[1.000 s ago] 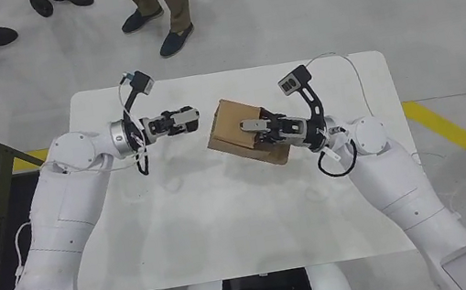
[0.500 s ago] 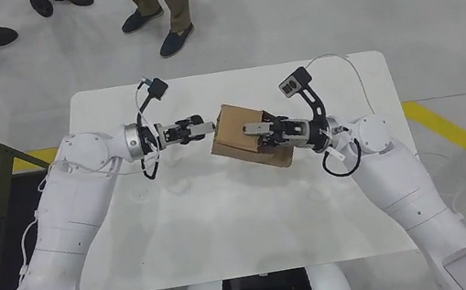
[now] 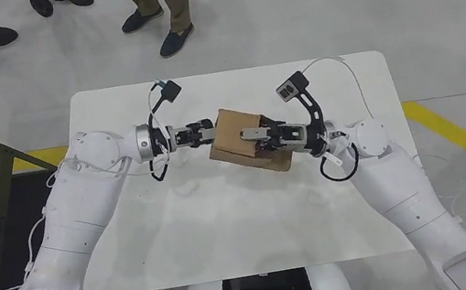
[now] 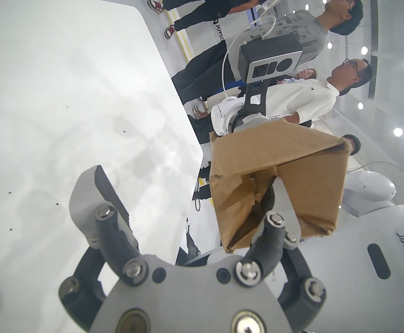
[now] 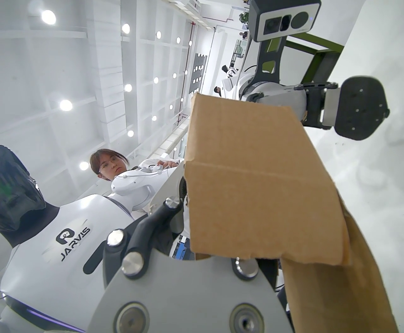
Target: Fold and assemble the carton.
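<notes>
Carton [image 3: 234,141]: likely light, thin, crushable; hold near creases.
Right gripper [image 3: 255,134]: pinched one wall.
Left gripper [image 3: 205,130]: jaws spread at open end.

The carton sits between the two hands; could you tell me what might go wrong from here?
1. One finger of the open left hand touches the ragged flap edge of the carton; pushing there could tear or crumple it rather than fold it.
2. The right hand seems to pinch just one wall, so a sideways push may twist the carton or slip it loose.
</notes>
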Robot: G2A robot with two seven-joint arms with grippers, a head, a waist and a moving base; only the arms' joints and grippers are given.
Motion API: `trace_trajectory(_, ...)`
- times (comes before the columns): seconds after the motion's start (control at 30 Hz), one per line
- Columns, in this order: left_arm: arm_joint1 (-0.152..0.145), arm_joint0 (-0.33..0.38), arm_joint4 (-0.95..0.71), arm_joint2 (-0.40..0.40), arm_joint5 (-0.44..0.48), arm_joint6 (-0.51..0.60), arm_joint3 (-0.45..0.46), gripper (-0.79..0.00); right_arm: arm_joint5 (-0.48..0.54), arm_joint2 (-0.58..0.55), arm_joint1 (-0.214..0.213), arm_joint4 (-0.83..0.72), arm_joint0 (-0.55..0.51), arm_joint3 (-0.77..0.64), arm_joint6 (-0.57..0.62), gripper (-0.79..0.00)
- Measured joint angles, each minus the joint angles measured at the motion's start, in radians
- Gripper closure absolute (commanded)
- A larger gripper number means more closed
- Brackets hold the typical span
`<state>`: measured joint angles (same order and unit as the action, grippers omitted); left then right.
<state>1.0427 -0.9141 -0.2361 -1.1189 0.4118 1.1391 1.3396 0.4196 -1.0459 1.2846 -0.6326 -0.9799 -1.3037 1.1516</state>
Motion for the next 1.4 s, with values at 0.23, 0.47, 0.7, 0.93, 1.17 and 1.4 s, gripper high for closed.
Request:
trace_trajectory(0.23, -0.009, -0.017, -0.003, -0.039, 0.003, -0.03, -0.03, -0.785, 0.002, -0.01, -0.002, 0.0, -0.002, 0.0, -0.001, 0.0)
trace_trajectory(0.47, -0.023, -0.058, -0.009, -0.097, 0.102, -0.048, -0.009, -0.785, -0.023, -0.019, -0.005, -0.012, -0.001, 0.003, 0.016, 0.0)
trace_trajectory(0.7, -0.037, -0.091, 0.003, -0.16, 0.302, -0.078, 0.012, -0.785, -0.091, -0.026, -0.005, -0.075, 0.021, 0.043, 0.069, 0.0)
trace_trajectory(0.93, -0.049, -0.12, 0.061, -0.198, 0.47, -0.199, 0.069, -0.785, -0.109, -0.034, -0.004, -0.092, 0.053, 0.093, 0.08, 0.0)
trace_trajectory(1.17, -0.049, -0.12, 0.058, -0.198, 0.463, -0.194, 0.068, -0.785, -0.108, -0.034, -0.004, -0.092, 0.052, 0.093, 0.08, 0.0)
trace_trajectory(1.4, -0.049, -0.12, 0.059, -0.198, 0.463, -0.195, 0.069, -0.785, -0.109, -0.034, -0.004, -0.092, 0.052, 0.092, 0.08, 0.0)
